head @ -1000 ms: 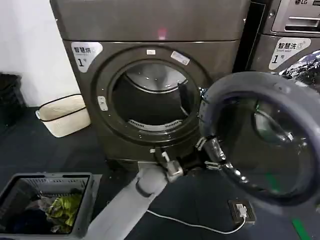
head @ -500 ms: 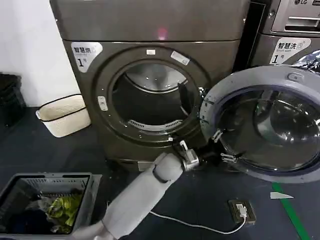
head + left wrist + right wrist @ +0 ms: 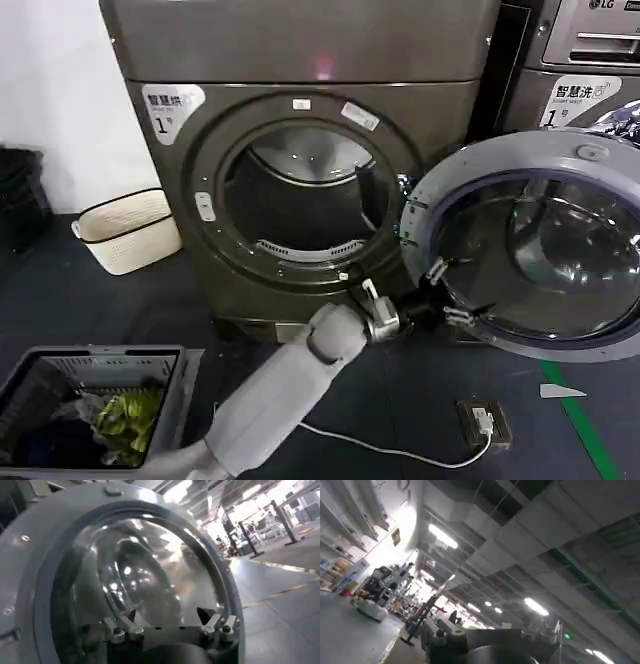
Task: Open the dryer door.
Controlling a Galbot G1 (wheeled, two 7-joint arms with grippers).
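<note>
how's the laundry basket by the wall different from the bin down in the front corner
The laundry basket is cream-white with a dark rim band; the bin is grey. The laundry basket stands by the white wall beside the dryer, while the bin sits nearer the robot, at the lower left of the head view. The bin holds clothes, some yellow-green; the laundry basket's inside isn't visible. Both are open-topped and on the dark floor.

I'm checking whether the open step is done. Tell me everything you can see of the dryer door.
The dryer door is swung wide open to the right of the drum opening, its grey plastic inner side facing out. A broad grey ring surrounds a bulging dark glass bowl. It is hinged at its left edge. The left claw, open, sits at the lower left rim, fingertips against or just off it.
</note>
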